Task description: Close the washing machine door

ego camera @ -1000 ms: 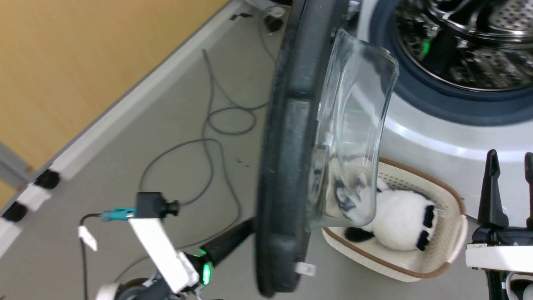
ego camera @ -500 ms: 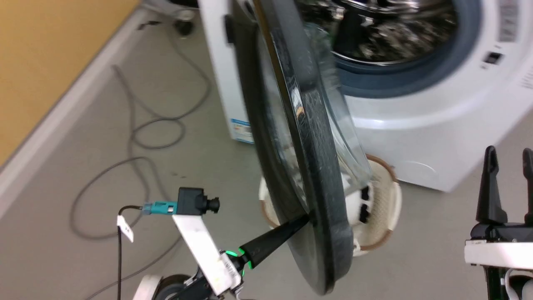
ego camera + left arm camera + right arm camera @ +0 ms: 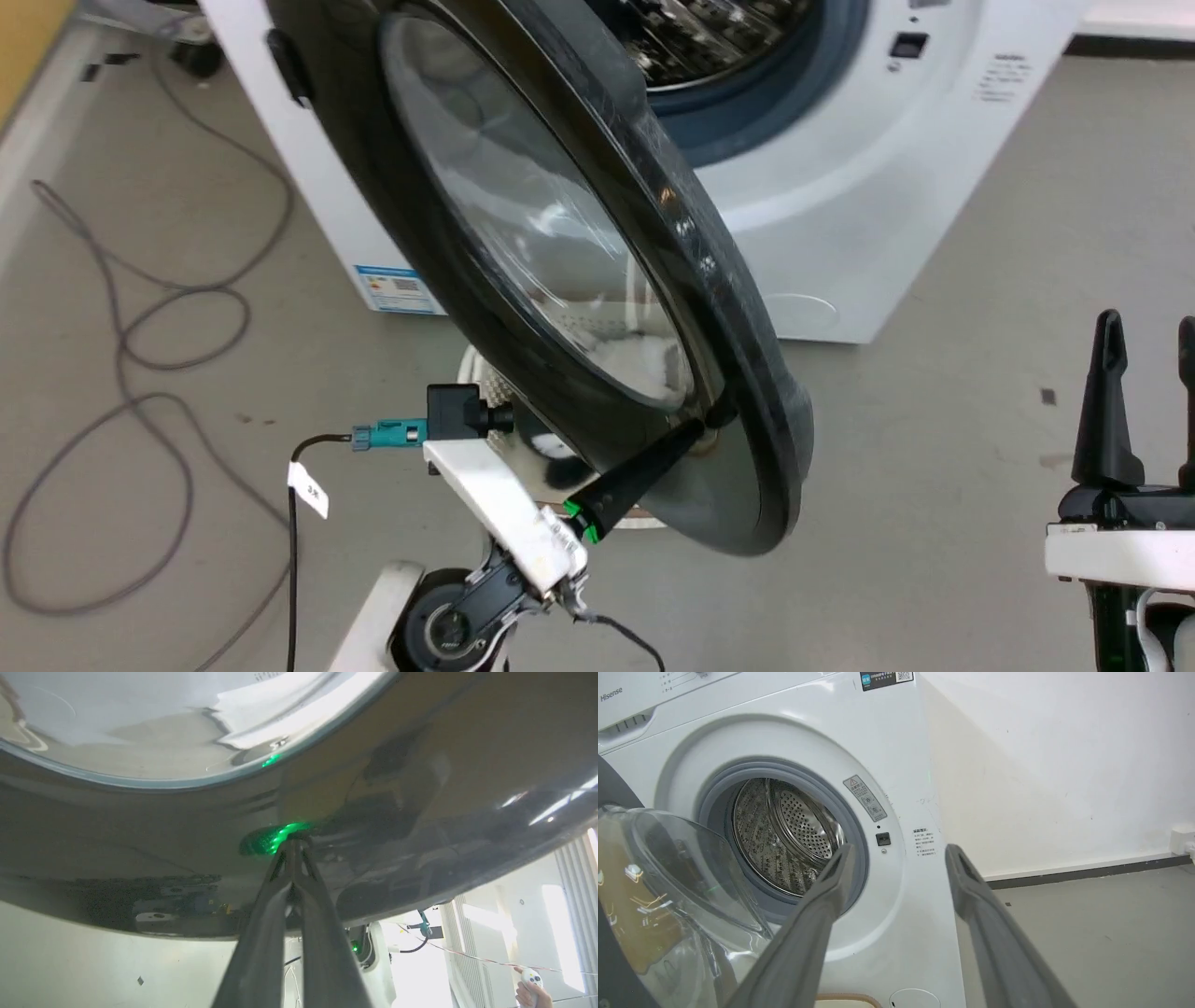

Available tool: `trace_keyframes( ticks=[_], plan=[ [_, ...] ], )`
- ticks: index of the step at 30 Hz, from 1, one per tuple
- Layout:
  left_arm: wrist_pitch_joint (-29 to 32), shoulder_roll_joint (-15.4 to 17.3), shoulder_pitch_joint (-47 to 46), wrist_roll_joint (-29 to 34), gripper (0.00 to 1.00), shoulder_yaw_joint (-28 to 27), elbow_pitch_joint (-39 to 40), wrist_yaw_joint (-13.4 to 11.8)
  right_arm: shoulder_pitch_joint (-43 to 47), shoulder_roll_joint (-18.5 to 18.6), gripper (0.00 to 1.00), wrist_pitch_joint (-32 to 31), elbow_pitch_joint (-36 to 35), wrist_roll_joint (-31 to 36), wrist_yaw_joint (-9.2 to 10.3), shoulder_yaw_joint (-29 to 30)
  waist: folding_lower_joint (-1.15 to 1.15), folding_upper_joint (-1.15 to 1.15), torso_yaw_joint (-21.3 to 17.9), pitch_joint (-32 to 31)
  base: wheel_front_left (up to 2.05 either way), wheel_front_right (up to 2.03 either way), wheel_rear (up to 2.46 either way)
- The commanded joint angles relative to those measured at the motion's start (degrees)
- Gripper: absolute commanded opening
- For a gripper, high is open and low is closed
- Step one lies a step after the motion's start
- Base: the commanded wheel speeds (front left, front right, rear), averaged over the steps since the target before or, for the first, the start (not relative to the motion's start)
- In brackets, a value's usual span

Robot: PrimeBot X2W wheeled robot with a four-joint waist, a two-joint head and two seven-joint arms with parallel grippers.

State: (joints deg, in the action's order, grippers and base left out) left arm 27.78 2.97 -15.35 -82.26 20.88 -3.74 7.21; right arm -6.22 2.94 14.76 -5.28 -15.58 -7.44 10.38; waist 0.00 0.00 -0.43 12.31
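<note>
floor: grey floor (image 3: pixel 943 243) with a white wall behind; a loose cable (image 3: pixel 140 308) is coiled off to the robot's left.
washing machine: white front-loader (image 3: pixel 840 196). The steel drum (image 3: pixel 784 835) is open to view inside its grey gasket.
door: the washing machine door (image 3: pixel 532 233) is part-way open, hung on the robot's left side of the opening. Its free edge is swung out toward the robot and is not latched.
left gripper: left gripper (image 3: pixel 705 425) has its fingers pressed together with nothing between them. The tips touch the glossy black ring on the door's outer face, just below the glass and near the low free rim.
right gripper: right gripper (image 3: pixel 1146 327) has its fingers spread and empty. It is well apart from the door and faces the machine front.
step: looks like a push-to-close with the closed tips, about mid-swing.
risk, slip: it's a point contact on a slick curved face. As the door arcs, the tips could skate off the rim and the arm would lose the door.
risk, basket: a cream basket (image 3: pixel 481 364) sits on the floor under the door. Can't tell the clearance, so it may snag.
risk, latch: the latch slot (image 3: pixel 883 838) needs a firm finish. Too soft a push and the door rests against the gasket unlatched, or bounces back.
</note>
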Motion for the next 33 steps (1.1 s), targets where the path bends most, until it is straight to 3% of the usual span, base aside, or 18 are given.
trace_keyframes(
  ticks=[1, 7, 12, 15, 18, 19, 20, 21, 25, 29, 30, 33],
  plan=[
    [-1.52, 0.13, -1.21, 0.38, 0.0, 0.42, -1.24, 0.27, -0.89, -0.06, 1.0, 0.24, 0.12, -0.24, -0.05, -0.22, 0.0, 0.0, -0.82, 0.58, 0.0, 0.0, 0.0],
    [-6.59, 0.09, -2.9, -1.41, 0.0, 2.92, -3.64, 0.27, -0.76, -0.06, 1.0, 0.24, 0.49, -0.43, -0.05, -0.67, 0.0, 0.0, -1.34, 0.41, 0.0, 0.0, 0.0],
    [-11.2, 2.43, -2.72, -0.35, 0.0, 4.13, -0.62, 0.27, -0.34, -0.06, 1.0, 0.24, 0.83, -0.34, -0.05, -0.44, 0.0, 0.0, -0.71, -0.72, 0.0, 0.0, 0.0],
    [-16.35, 5.18, -2.62, 3.28, 0.0, 5.13, 1.27, 0.27, -0.12, -0.06, 1.0, 0.24, 0.76, -0.08, -0.05, -0.37, 0.0, 0.0, -0.17, -1.54, 0.0, 0.0, 0.0],
    [-25.12, 9.1, -3.23, 11.22, 0.0, 6.81, 1.75, 0.27, 0.1, -0.06, 1.0, 0.24, 0.66, 0.34, -0.05, -0.12, 0.0, 0.0, 0.47, -2.34, 0.0, 0.0, 0.0],
    [-28.86, 9.95, -3.35, 13.82, 0.21, 6.75, 0.87, 0.27, 0.17, -0.06, 1.0, 0.24, 0.63, 0.47, -0.05, 0.06, 0.0, 0.0, 0.74, -2.63, 0.0, 0.0, 0.0],
    [-32.73, 11.03, -3.62, 17.19, 0.64, 6.58, -0.53, 0.27, 0.25, -0.06, 1.0, 0.24, 0.58, 0.6, -0.05, 0.19, 0.0, 0.0, 0.97, -2.88, 0.0, 0.0, 0.0],
    [-36.52, 11.96, -3.85, 20.99, 1.0, 6.14, -2.57, 0.25, 0.37, -0.06, 1.0, 0.24, 0.53, 0.76, -0.05, 0.31, 0.0, 0.0, 1.19, -3.14, 0.0, 0.0, 0.0],
    [-42.54, 12.85, -5.28, 35.26, 1.0, 2.2, -7.34, -6.14, 0.93, -0.06, 1.0, 0.24, 0.12, 1.44, -0.05, 0.72, 0.0, 0.0, 2.25, -3.82, 0.0, 0.0, 0.0],
    [-42.74, 11.11, -4.21, 48.65, 1.0, -5.84, -3.79, -12.17, 1.28, -0.06, 1.0, 0.24, -0.27, 2.07, -0.05, 0.89, 0.0, 0.0, 3.13, -3.89, 0.0, 0.0, 0.0],
    [-42.74, 11.11, -4.21, 48.65, 1.0, -5.84, -3.79, -12.17, 1.28, -0.06, 1.0, 0.24, -0.27, 2.07, -0.05, 0.89, 0.0, 0.0, 3.13, -3.89, 0.0, 0.0, 0.0],
    [-42.76, 10.21, -1.74, 59.15, 1.0, -10.9, -0.5, -16.59, 1.19, -0.06, 1.0, 0.24, -0.34, 2.55, -0.05, 0.9, 0.0, 0.0, 3.62, -3.91, 0.0, 0.0, 0.0]
  ],
)
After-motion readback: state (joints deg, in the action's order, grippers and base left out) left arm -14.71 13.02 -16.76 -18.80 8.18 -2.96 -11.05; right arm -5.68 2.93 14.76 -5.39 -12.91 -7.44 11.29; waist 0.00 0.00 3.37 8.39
